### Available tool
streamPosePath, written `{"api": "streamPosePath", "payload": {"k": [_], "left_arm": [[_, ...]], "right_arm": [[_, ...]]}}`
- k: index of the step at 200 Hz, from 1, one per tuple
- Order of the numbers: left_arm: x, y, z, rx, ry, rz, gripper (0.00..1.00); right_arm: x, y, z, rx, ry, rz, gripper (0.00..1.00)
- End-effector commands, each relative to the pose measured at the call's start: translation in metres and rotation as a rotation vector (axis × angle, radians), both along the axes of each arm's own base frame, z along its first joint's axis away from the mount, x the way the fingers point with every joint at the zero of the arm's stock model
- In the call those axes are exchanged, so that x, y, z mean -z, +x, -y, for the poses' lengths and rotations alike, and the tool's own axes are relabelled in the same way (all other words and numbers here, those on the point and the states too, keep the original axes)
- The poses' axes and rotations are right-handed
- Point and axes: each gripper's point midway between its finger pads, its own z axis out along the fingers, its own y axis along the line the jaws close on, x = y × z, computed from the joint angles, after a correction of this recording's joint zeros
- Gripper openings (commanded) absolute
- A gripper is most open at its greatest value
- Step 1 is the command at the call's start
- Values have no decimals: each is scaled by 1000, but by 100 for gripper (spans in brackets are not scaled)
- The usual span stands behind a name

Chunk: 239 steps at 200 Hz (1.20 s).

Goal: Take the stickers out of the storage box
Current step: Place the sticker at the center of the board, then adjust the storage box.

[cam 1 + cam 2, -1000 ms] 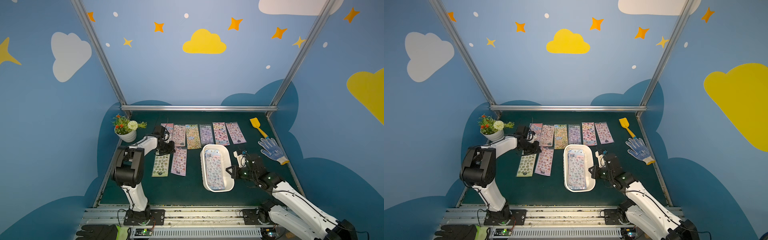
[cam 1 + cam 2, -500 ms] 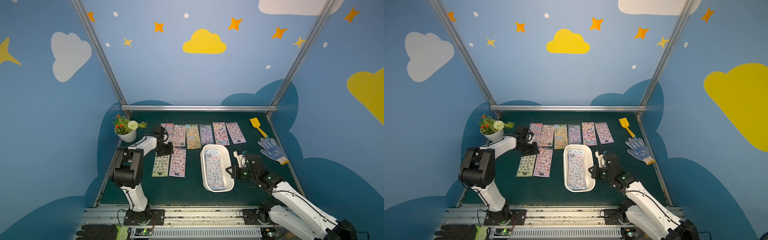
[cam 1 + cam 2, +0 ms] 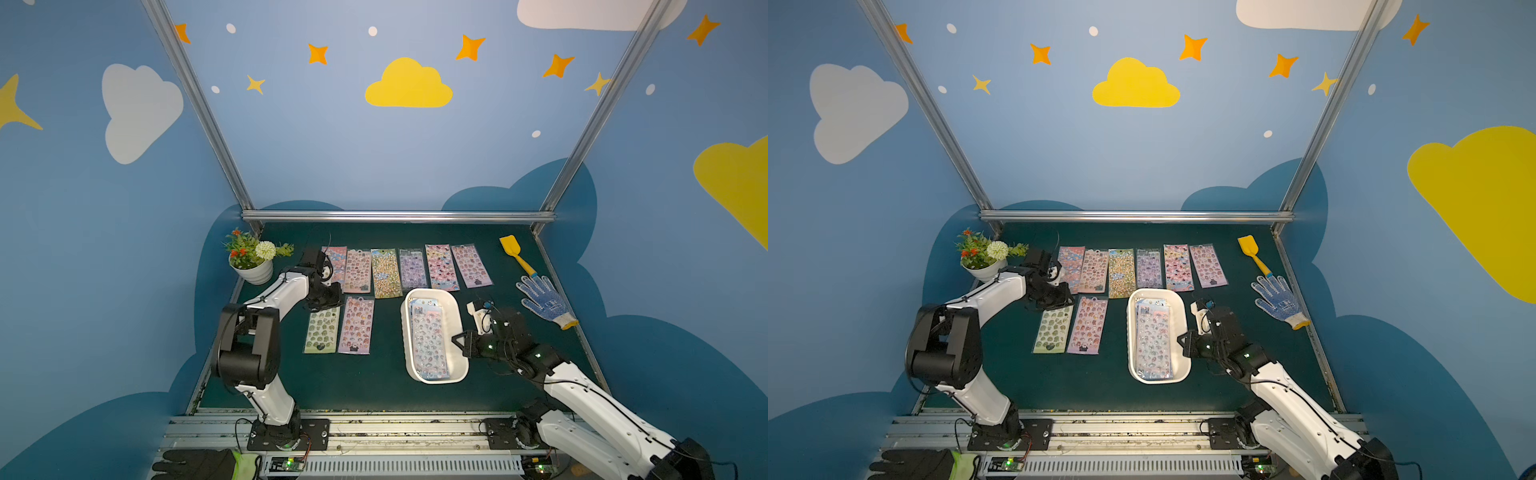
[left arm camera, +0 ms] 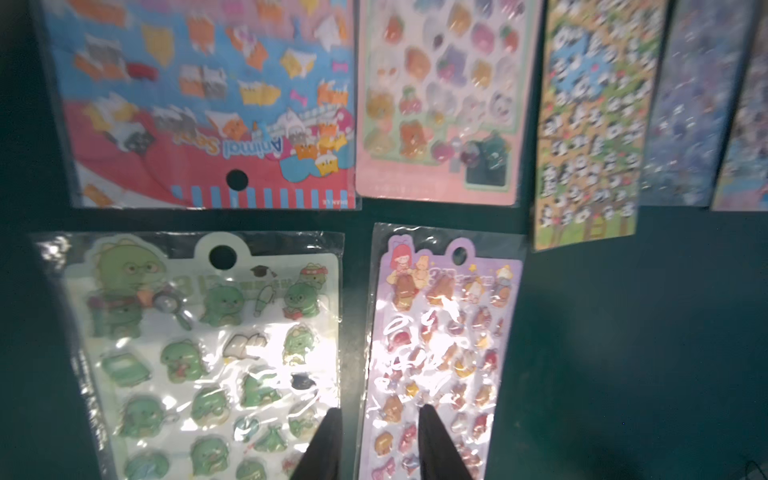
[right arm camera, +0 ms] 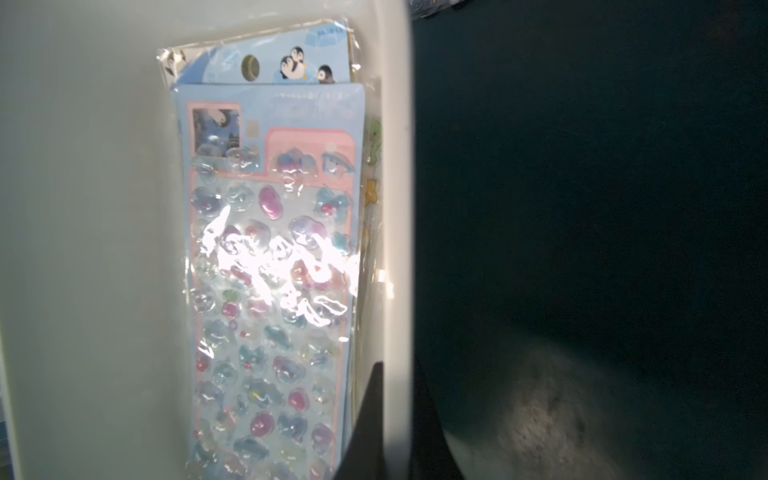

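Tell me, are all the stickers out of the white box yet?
Not yet. Done: eight sheets lie on the mat, six in the back row, two in front. In hand: nothing; the left gripper hangs open over the front two, and the right gripper pinches the storage box rim. Left: a blue-topped stack inside.

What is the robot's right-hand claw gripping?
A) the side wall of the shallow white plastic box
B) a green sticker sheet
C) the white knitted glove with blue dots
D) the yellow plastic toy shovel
A: the right wrist view shows the right gripper shut, with one finger on either side of the wall of the shallow white plastic box.
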Motion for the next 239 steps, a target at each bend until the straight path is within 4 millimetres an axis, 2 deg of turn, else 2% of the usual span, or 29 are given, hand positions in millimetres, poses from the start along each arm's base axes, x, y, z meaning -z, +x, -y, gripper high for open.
{"api": "streamPosePath", "payload": {"k": [1, 47, 77, 98, 114, 118, 145, 163, 205, 239], "left_arm": [[-36, 3, -5, -38, 0, 70, 39], [-99, -6, 3, -95, -99, 198, 45], [-112, -21, 2, -146, -96, 163, 49], [-120, -34, 9, -136, -89, 159, 51], [-134, -43, 17, -115, -84, 197, 55], [-138, -45, 20, -109, -86, 210, 56], [-162, -60, 36, -57, -93, 293, 62], [-175, -68, 46, -22, -93, 347, 66], [-185, -72, 51, -1, -67, 418, 67], [-173, -69, 52, -51, -82, 390, 65]], "right_arm": [[-3, 6, -1, 14, 7, 8, 0], [0, 13, 3, 37, -48, -10, 0], [0, 20, 3, 40, -92, -22, 0], [-2, 27, 1, 43, -118, -35, 0], [-2, 32, -1, 52, -142, -43, 0], [-10, 38, -4, 54, -140, -26, 0], [-18, 53, -14, 57, -199, -22, 0], [-23, 61, -28, 44, -229, -17, 0], [-36, 77, -64, 7, -287, -6, 0], [-48, 89, -93, -9, -305, 17, 0]]}}
